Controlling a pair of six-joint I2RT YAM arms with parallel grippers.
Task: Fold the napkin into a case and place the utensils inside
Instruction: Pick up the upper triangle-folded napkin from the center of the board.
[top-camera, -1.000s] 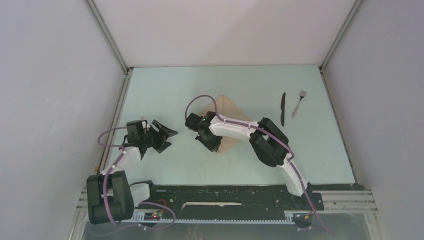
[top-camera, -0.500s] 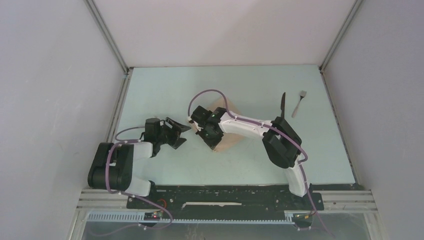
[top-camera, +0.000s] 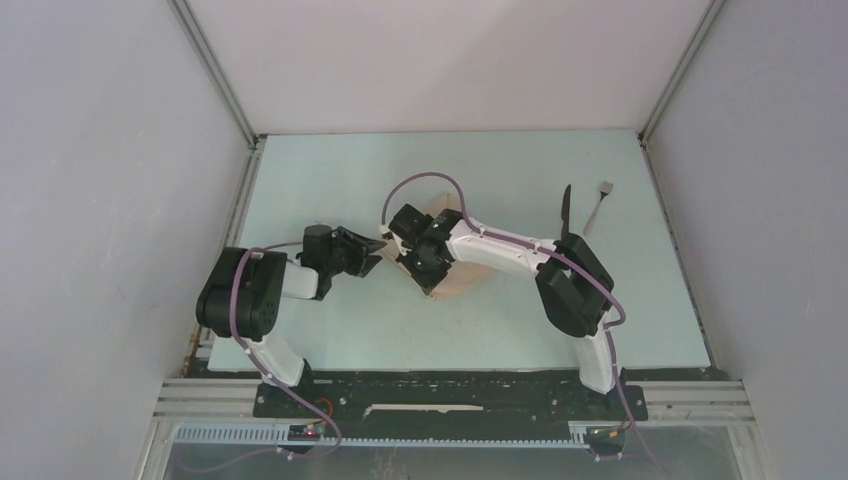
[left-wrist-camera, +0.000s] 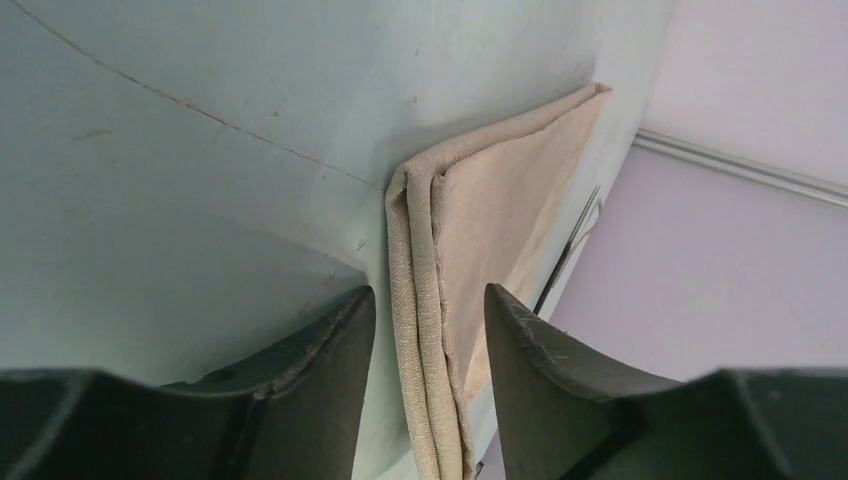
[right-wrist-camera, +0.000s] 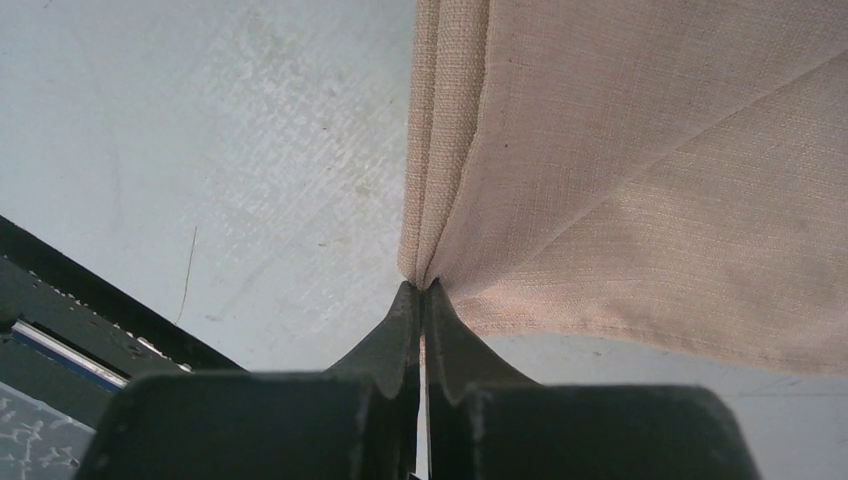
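The beige napkin (top-camera: 465, 275) lies folded in the middle of the table, mostly under my right arm. In the right wrist view my right gripper (right-wrist-camera: 420, 287) is shut on a corner of the napkin (right-wrist-camera: 620, 150), where the layers bunch together. From above, the right gripper (top-camera: 428, 278) sits over the cloth's near corner. My left gripper (top-camera: 372, 254) reaches in from the left and is open. In the left wrist view the napkin's folded edge (left-wrist-camera: 425, 300) stands between the fingers (left-wrist-camera: 330, 350) with a gap on each side. The black knife (top-camera: 566, 205) and grey fork (top-camera: 598, 205) lie at the far right.
My right arm's elbow (top-camera: 575, 285) hangs just in front of the knife's near end. Grey walls close the table on the left, far side and right. A black rail (top-camera: 450, 395) runs along the near edge.
My left arm has swung right to the napkin's left side and its jaws have narrowed around the folded edge. My right gripper has lifted its corner slightly.
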